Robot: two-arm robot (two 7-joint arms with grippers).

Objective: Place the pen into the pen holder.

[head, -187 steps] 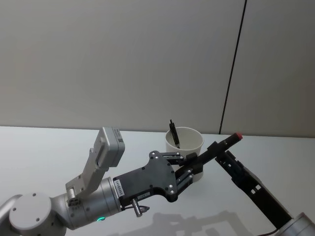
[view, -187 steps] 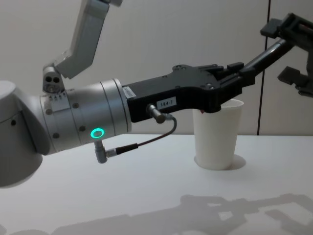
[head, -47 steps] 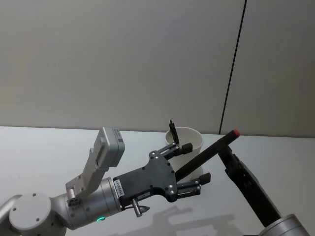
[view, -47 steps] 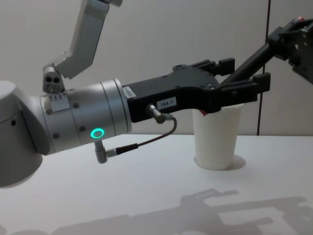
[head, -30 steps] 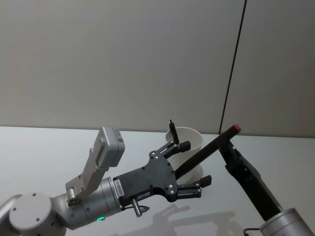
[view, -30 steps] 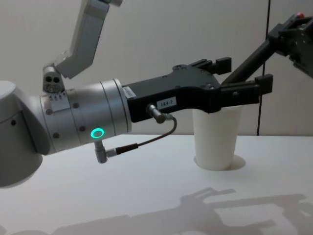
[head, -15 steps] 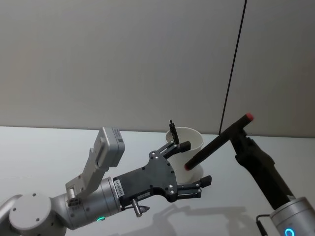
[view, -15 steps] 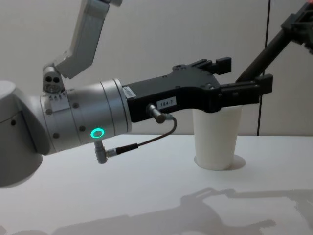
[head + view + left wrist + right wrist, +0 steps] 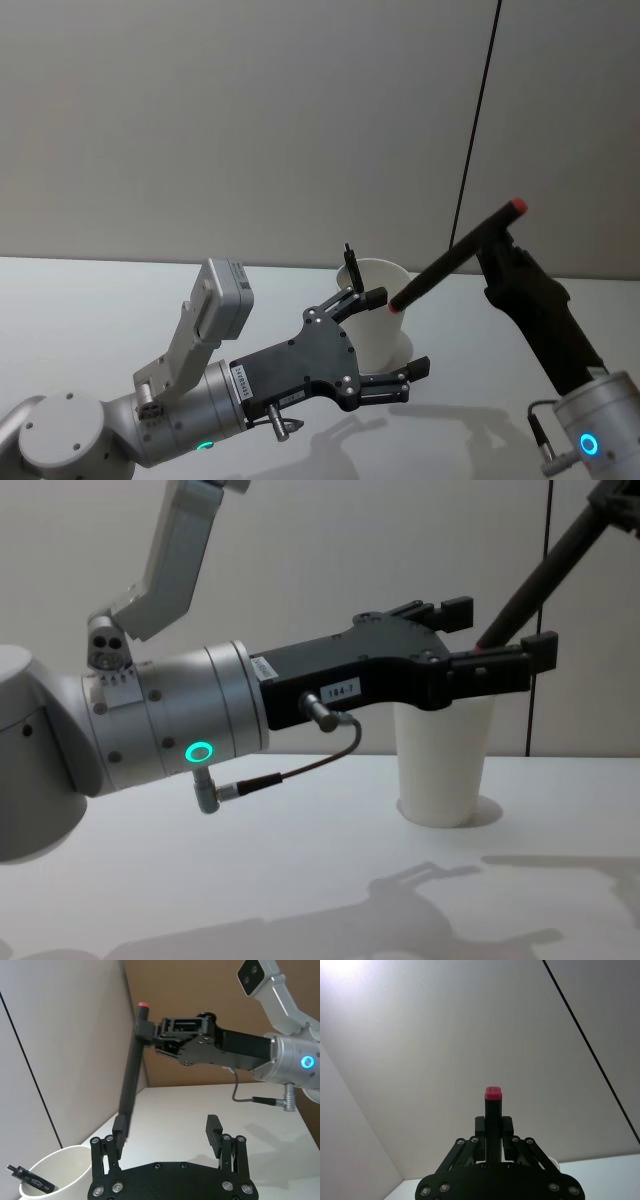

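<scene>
Here the right tool [image 9: 497, 243] clamps the pen [image 9: 455, 255] slanting tip-down over the pen holder [image 9: 385, 322]; left tool [image 9: 388, 337] spread.

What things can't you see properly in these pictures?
- The pen holder: in the chest view the left gripper covers its rim, so its inside is hidden.
- The pen: its top and the right gripper holding it are cut off by the chest view's upper edge.
- The other pen already in the cup: the left wrist view shows just its end above the rim; its print is too small to read.
</scene>
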